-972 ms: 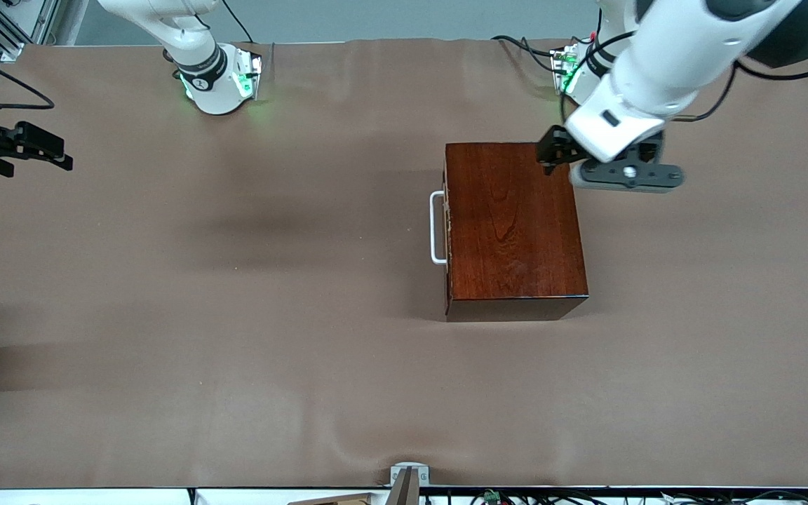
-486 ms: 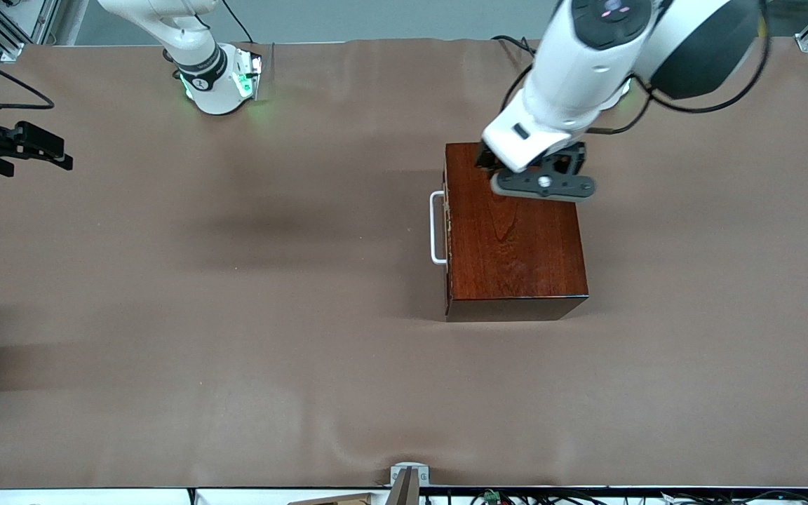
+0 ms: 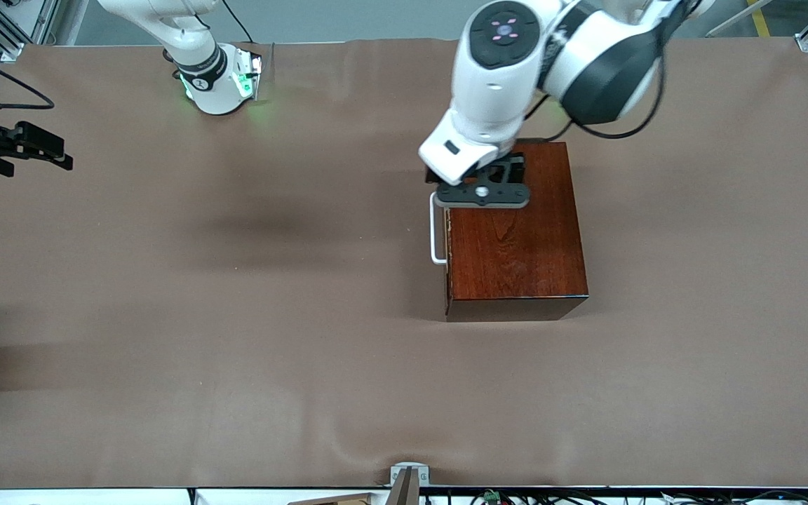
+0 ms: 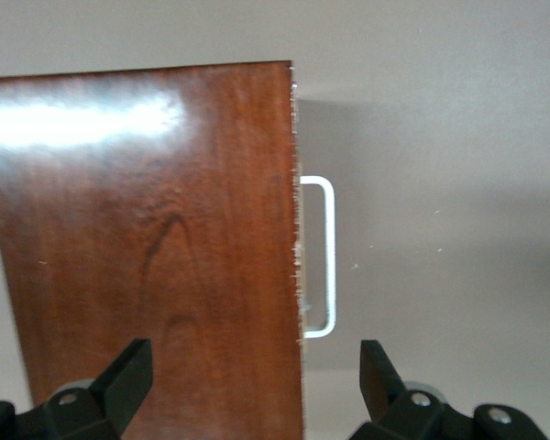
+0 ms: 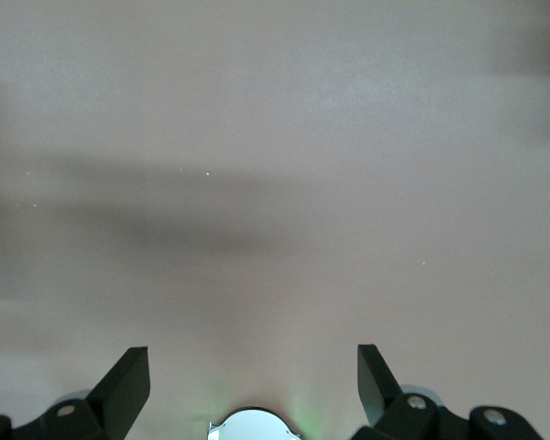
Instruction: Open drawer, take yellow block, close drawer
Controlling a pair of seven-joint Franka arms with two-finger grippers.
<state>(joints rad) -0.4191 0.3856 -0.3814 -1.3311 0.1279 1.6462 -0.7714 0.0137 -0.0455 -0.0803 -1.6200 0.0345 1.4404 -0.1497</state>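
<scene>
The dark reddish-brown wooden box (image 3: 516, 245) stands on the table, its drawer pushed in so that only the white bar handle (image 3: 435, 228) shows, facing the right arm's end. My left gripper (image 3: 477, 184) hovers over the box's top edge on the handle side, at the corner farther from the front camera. In the left wrist view the left gripper (image 4: 254, 367) is open and holds nothing, with the box (image 4: 156, 238) and handle (image 4: 323, 257) below it. My right gripper (image 5: 252, 367) is open over bare table near its own base. The yellow block is hidden.
Brown cloth (image 3: 236, 301) covers the table. The right arm's base (image 3: 218, 81) with green lights stands at the edge farthest from the front camera. A black device (image 3: 25, 147) juts in at the right arm's end. A small metal bracket (image 3: 407, 477) sits at the nearest edge.
My left arm has swept across the box top, from the corner toward the left arm's end to the handle side. The box, drawer and right arm have not moved.
</scene>
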